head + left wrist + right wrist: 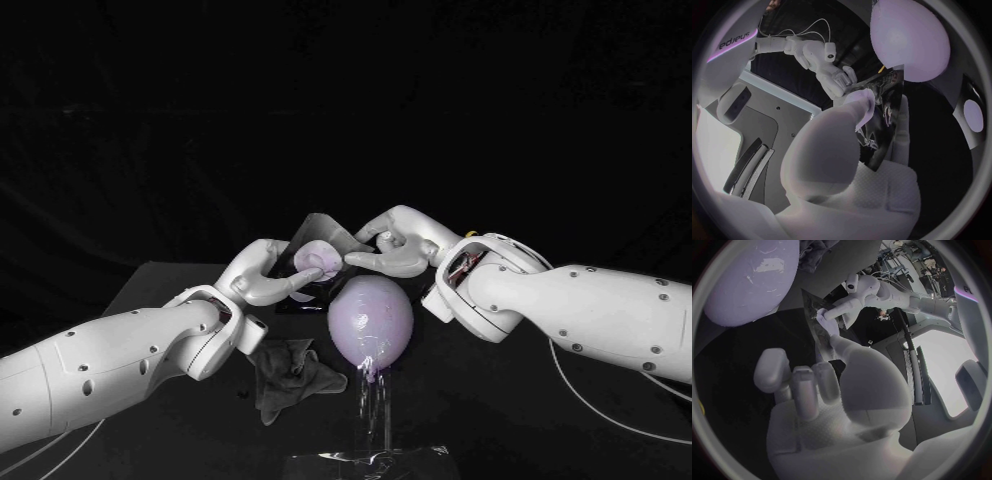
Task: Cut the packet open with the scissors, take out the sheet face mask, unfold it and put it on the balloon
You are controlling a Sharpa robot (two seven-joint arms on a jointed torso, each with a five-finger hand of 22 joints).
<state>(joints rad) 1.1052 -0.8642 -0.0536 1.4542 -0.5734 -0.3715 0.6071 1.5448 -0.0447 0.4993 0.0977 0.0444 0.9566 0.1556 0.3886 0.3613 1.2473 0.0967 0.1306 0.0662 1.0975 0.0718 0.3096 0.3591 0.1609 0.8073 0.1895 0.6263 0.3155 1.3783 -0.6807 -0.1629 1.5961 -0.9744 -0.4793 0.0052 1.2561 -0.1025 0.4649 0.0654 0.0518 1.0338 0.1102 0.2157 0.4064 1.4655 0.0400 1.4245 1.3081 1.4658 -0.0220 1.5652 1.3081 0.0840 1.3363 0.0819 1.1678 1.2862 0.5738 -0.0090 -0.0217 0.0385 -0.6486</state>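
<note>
A dark, shiny packet (323,237) hangs in the air just behind the top of the balloon (371,317). My left hand (284,276) pinches its left edge and my right hand (389,250) pinches its upper right edge. The pale lilac balloon stands upright on a clear stem (375,410). In the left wrist view the packet (887,117) lies against my fingers (856,107), with the right hand (831,70) at its far edge and the balloon (911,40) beyond. The right wrist view has the packet (819,329), the left hand (839,312) and the balloon (748,280).
A crumpled grey cloth (294,375) lies on the black table (159,285) to the left of the balloon's stem. A clear base (368,462) stands at the table's front edge under the stem.
</note>
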